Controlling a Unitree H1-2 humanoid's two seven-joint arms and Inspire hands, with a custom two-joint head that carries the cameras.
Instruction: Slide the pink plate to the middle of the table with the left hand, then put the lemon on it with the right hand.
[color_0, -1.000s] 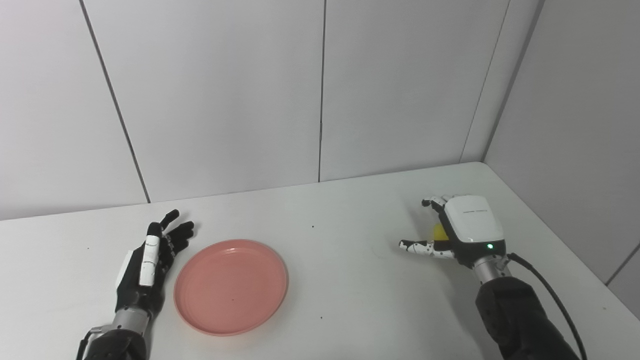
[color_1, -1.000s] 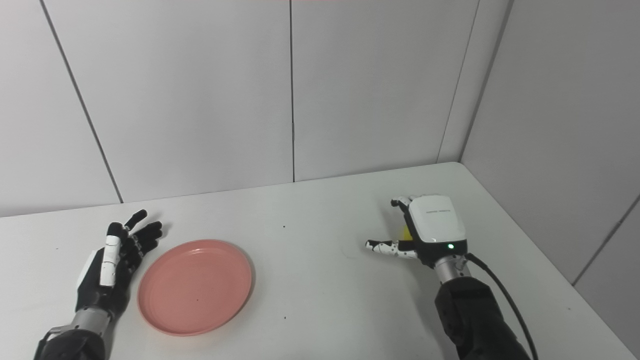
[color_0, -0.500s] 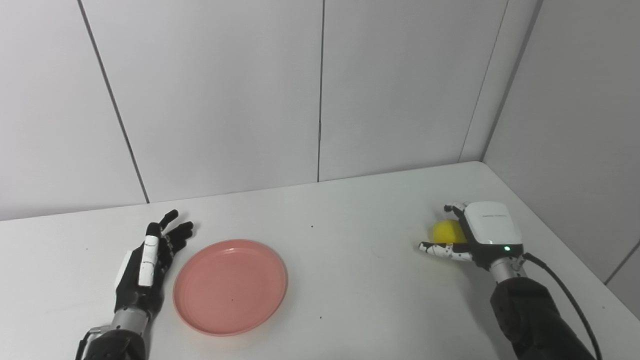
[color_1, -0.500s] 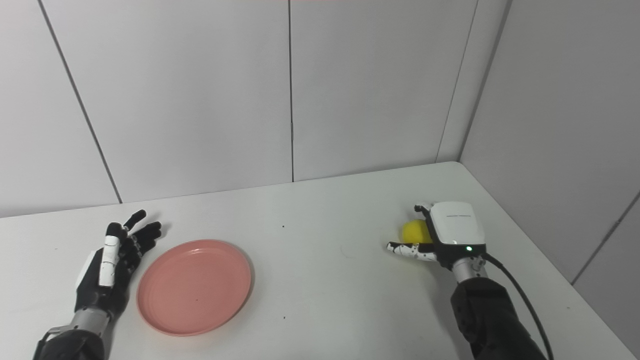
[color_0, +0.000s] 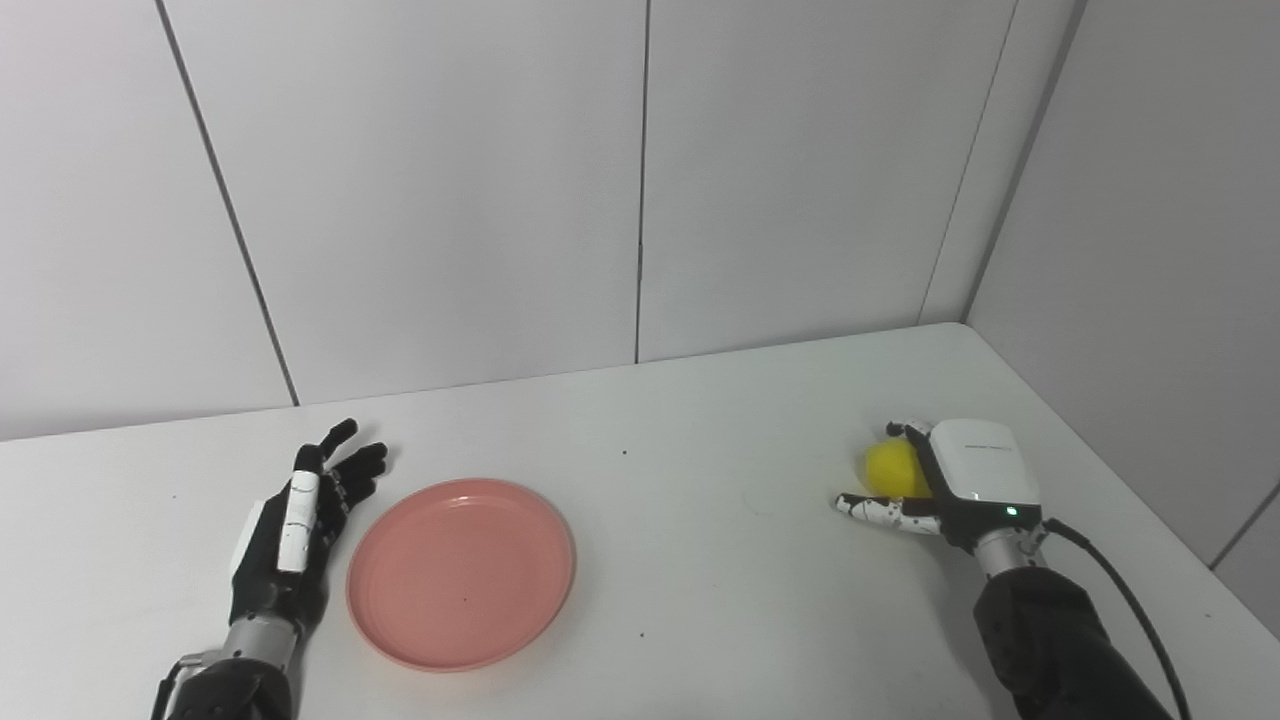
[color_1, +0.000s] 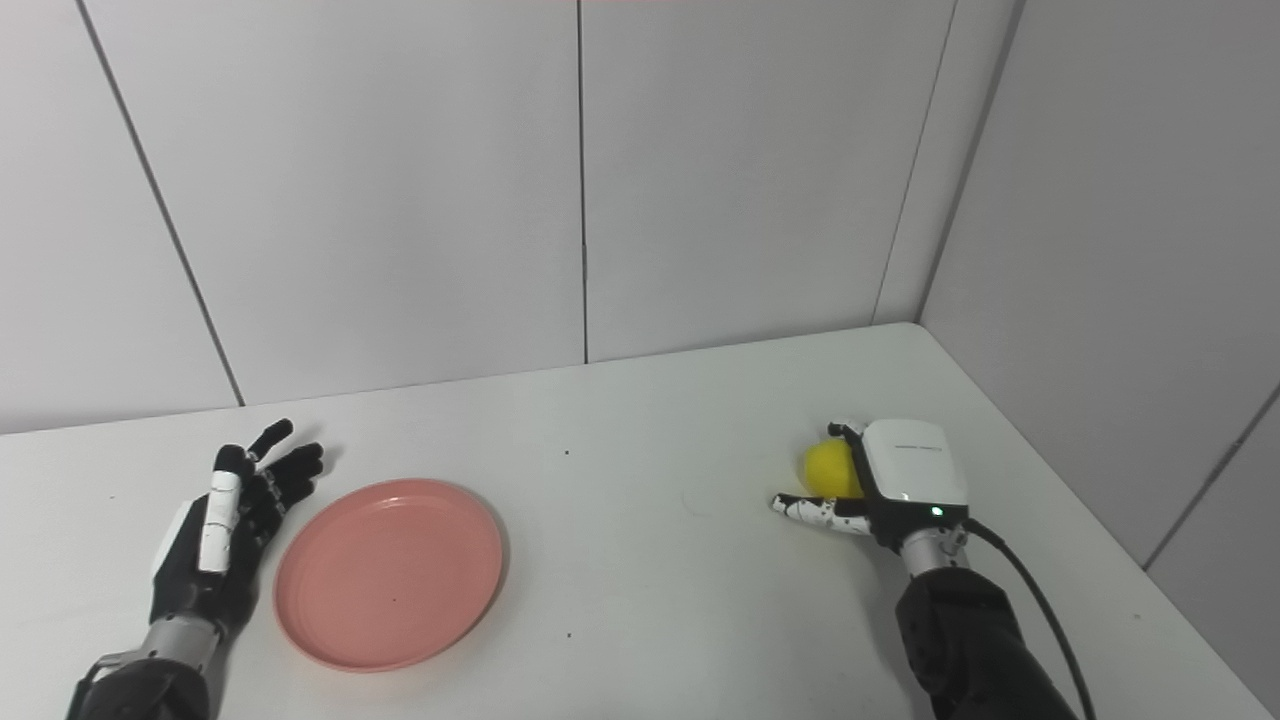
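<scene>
The pink plate (color_0: 461, 573) lies flat on the white table, left of centre, with nothing on it. Just left of its rim rests my black left hand (color_0: 295, 520), open, fingers spread and pointing away, not touching the plate. Far to the right, the yellow lemon (color_0: 890, 467) sits on the table. My white right hand (color_0: 972, 478) stands against the lemon's right side. Its thumb stretches along the table in front of the lemon and its fingers curl over the far side, not closed on it.
The table (color_0: 700, 500) meets grey wall panels at the back, and a side wall (color_0: 1150, 300) runs close along its right edge near the right hand. A black cable (color_0: 1120, 590) trails from the right wrist.
My right hand has drawn back to the right and nearer, uncovering the lemon it was over. The left hand and the plate have stayed put.
</scene>
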